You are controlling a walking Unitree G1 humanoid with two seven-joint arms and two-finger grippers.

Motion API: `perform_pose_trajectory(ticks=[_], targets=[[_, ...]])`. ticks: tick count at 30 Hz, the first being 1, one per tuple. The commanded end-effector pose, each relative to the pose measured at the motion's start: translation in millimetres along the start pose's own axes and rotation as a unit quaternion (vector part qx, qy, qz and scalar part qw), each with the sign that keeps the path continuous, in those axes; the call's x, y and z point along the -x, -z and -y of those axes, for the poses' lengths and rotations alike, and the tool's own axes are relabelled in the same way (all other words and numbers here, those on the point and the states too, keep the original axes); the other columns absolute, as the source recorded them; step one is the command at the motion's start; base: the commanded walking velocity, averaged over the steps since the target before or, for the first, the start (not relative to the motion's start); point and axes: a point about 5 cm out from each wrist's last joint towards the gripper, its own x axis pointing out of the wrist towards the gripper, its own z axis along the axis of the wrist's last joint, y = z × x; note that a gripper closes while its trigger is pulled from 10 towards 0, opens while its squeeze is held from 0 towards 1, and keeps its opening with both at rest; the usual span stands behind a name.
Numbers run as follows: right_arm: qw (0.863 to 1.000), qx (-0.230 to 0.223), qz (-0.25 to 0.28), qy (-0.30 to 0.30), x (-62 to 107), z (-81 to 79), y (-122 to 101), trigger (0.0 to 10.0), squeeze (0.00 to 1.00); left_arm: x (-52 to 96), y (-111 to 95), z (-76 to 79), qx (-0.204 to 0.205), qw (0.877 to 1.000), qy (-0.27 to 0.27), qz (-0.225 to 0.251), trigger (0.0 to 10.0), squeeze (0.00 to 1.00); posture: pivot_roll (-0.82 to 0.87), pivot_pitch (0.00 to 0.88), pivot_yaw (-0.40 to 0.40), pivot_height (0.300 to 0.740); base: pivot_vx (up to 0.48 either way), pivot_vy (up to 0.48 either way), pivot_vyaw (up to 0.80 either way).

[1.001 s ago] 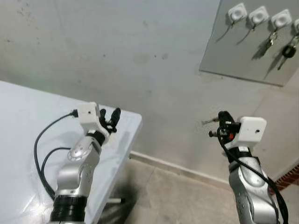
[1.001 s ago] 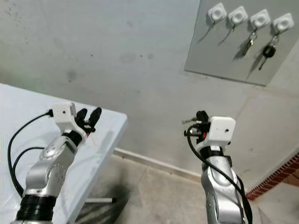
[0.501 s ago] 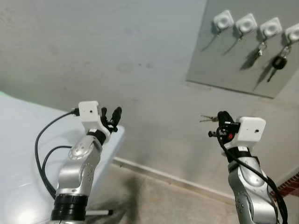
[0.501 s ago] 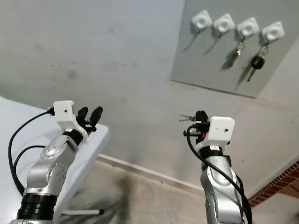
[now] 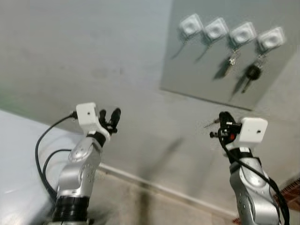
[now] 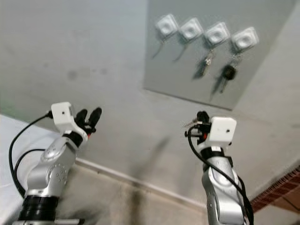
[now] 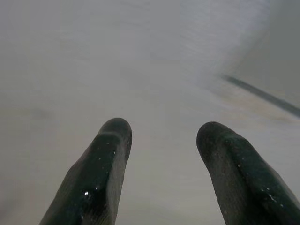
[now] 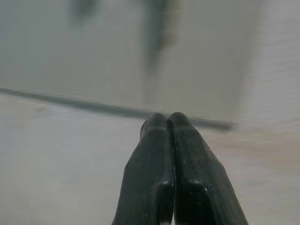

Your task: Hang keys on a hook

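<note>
A grey board (image 5: 201,75) hangs on the wall at the upper right and carries a row of white hooks. The two left hooks (image 5: 191,23) (image 5: 216,29) look bare. A silver key (image 5: 230,59) hangs from the third hook and a black key (image 5: 253,72) from the fourth. My right gripper (image 5: 224,116) is raised below the board, shut on a small bunch of keys (image 5: 209,124) that sticks out to its left. In the right wrist view the fingers (image 8: 159,150) press together. My left gripper (image 5: 110,114) is raised near the wall, open and holding nothing (image 7: 161,136).
A white table (image 5: 18,159) lies at the lower left beside my left arm. A pale skirting (image 5: 154,187) runs where wall meets floor. Red brickwork (image 6: 281,192) shows at the lower right. The picture is blurred.
The whole picture has shifted: the hook board now sits further left and larger, and the table has slid off to the left. Both arms keep their pose and the right gripper still holds the keys.
</note>
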Motion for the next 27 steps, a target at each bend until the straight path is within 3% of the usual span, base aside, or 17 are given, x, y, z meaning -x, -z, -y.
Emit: perform_pose_trajectory(ticks=[1,12,18,22,27], targets=[[1.0,-0.008,0.004,-0.014,-0.6,-7.2,-2,10.0,0.0,1.4,-9,-8.2,-0.006,0.999,-0.022,0.025,10.0,0.0,0.02,0.086,-0.012,0.74,0.0,0.0,0.0],[1.0,-0.01,0.002,-0.025,-1.4,-8.8,-3,10.0,0.0,-0.2,-12,-3.4,0.008,0.999,-0.015,0.027,10.0,0.0,0.02,0.087,-0.013,0.74,0.0,0.0,0.0],[0.998,-0.012,0.005,-0.068,-5.5,-19.8,-7,10.0,0.0,-4.4,-20,15.5,0.0,0.999,0.035,0.033,10.0,0.0,0.02,0.084,-0.013,0.74,0.0,0.0,0.0],[0.993,-0.017,0.018,-0.118,-16.6,-32.6,-15,10.0,0.0,-12.7,-30,39.3,-0.013,0.994,0.095,0.042,10.0,0.0,0.02,0.085,-0.014,0.74,0.0,0.0,0.0],[0.989,-0.013,0.031,-0.144,-29.3,-42.2,-22,10.0,0.0,-18.0,-38,51.9,-0.016,0.991,0.123,0.051,10.0,0.0,0.02,0.082,-0.011,0.74,0.0,0.0,0.0]])
